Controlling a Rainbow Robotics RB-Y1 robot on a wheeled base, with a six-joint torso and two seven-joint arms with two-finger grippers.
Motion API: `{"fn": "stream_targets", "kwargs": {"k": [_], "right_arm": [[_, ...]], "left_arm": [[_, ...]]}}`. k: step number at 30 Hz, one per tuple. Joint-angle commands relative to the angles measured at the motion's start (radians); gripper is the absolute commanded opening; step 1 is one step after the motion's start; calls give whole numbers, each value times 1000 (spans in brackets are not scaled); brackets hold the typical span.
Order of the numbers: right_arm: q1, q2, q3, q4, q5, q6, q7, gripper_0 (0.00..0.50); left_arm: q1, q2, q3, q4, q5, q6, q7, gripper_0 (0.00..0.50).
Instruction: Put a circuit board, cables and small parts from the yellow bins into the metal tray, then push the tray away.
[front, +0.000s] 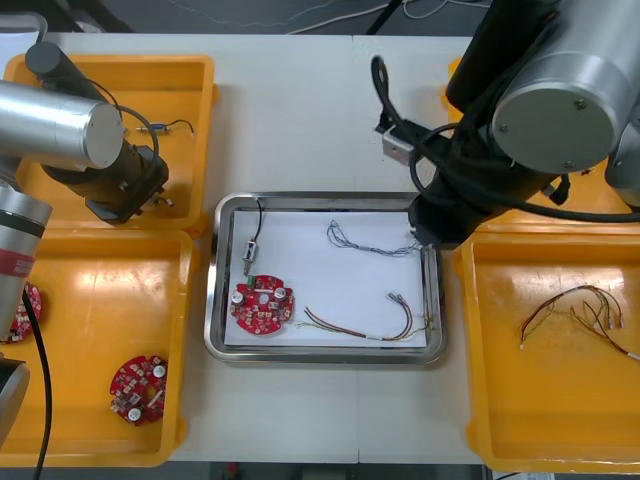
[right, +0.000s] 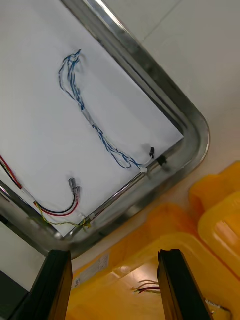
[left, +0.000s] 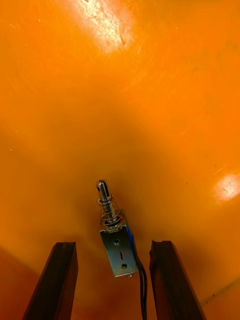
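left gripper (left: 113, 246) is hanging low inside the far-left yellow bin (front: 190, 75), fingers spread and pinching nothing. They are straddling a small metal part (left: 118, 245) that is lying on the bin floor, with a gap on each side, and its black cable (left: 142, 290) is trailing back toward the wrist. right gripper (right: 114, 255) is hovering over the right edge of the metal tray (front: 215, 300), where it is sitting beside the near-right yellow bin (front: 520, 420), fingers also apart and empty. The tray is sitting mid-table between the bins, white inside. It is holding a round red circuit board (front: 262, 305) at its near-left, a second metal part (front: 249, 252) just beyond the board, a twisted blue and white cable (right: 85, 110) toward the far-right corner, and a red and yellow cable (front: 365, 325) along the near side. More boards (front: 137, 388) are lying in the near-left yellow bin (front: 90, 300), and loose cables (front: 580, 310) in the near-right one.
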Motion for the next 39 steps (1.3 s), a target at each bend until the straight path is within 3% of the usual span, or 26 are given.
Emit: {"fn": "stream_targets", "kwargs": {"k": [1,8,10,12,15,22,29,39], "right_arm": [[-26,-23,-98,-42,-19,11,-102,500],[52,-65,-196,-92,-28,11,-222,500],[76,-78,-215,-112,-28,11,-260,500],[112,-97,-242,-141,-23,11,-299,500],[158,-115,-285,-178,-20,11,-343,500],[262,-167,-350,-269,-22,11,-471,500],[334,-181,-419,-305,-31,11,-523,500],[405,-200,-508,-304,-49,11,-501,500]], "left_arm": [[10,-16,-24,-2,-9,-12,42,426],[10,-16,-31,34,-12,-53,38,416],[10,-16,-32,34,-12,-55,35,356],[10,-16,-31,35,-12,-55,35,190],[10,-16,-32,34,-12,-53,33,0],[9,-15,-32,34,-9,-55,30,0],[9,-15,-24,1,-9,-35,28,0],[4,2,14,-146,17,160,28,0]]}}
